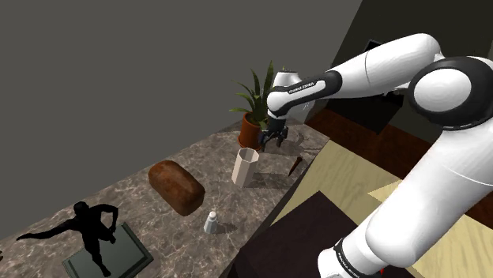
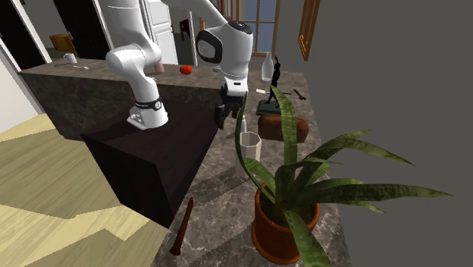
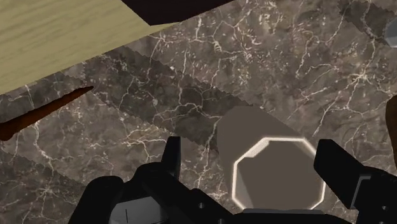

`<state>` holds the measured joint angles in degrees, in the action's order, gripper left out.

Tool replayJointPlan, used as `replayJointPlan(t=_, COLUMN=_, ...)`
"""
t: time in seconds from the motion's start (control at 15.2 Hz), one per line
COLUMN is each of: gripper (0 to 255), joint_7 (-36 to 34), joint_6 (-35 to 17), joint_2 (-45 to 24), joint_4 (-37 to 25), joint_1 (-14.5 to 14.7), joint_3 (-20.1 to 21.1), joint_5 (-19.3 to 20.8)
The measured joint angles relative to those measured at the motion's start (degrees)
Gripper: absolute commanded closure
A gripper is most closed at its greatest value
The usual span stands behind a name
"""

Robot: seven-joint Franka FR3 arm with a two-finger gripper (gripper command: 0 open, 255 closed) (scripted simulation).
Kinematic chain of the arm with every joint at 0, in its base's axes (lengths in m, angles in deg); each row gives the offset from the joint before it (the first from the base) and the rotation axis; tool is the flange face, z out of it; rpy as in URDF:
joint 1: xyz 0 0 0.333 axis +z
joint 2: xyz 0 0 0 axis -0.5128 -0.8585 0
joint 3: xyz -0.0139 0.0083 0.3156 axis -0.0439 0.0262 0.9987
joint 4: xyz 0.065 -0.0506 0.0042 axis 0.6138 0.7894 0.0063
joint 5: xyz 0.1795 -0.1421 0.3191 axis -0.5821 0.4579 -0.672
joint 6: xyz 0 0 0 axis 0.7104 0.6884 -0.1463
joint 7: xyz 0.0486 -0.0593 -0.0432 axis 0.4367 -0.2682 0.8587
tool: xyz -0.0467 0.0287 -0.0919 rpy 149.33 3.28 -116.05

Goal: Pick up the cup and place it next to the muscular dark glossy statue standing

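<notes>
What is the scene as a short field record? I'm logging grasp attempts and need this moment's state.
cup: pale octagonal cup, upright on the dark marbled counter
gripper: black two-finger gripper above the cup, fingers open, not touching it
statue: glossy black muscular statue on a grey slab, shoulder view's lower left
between: brown loaf on the counter between cup and statue
status: cup not yet grasped

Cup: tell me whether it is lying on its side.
No, the cup stands upright on the marble counter, open end up.
</notes>
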<state>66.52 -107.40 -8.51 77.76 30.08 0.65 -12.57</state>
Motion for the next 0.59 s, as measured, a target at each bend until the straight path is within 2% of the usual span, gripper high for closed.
replayJointPlan(t=0.33, gripper=0, joint_7=1.24, joint_6=-4.17, joint_2=-11.57, joint_4=-7.41, joint_1=-0.48, joint_3=0.48, joint_5=-2.38)
replayJointPlan(t=0.59, gripper=0, joint_7=1.9, joint_6=-6.19, joint_2=-17.68, joint_4=-11.5, joint_1=-0.95, joint_3=0.89, joint_5=-3.54)
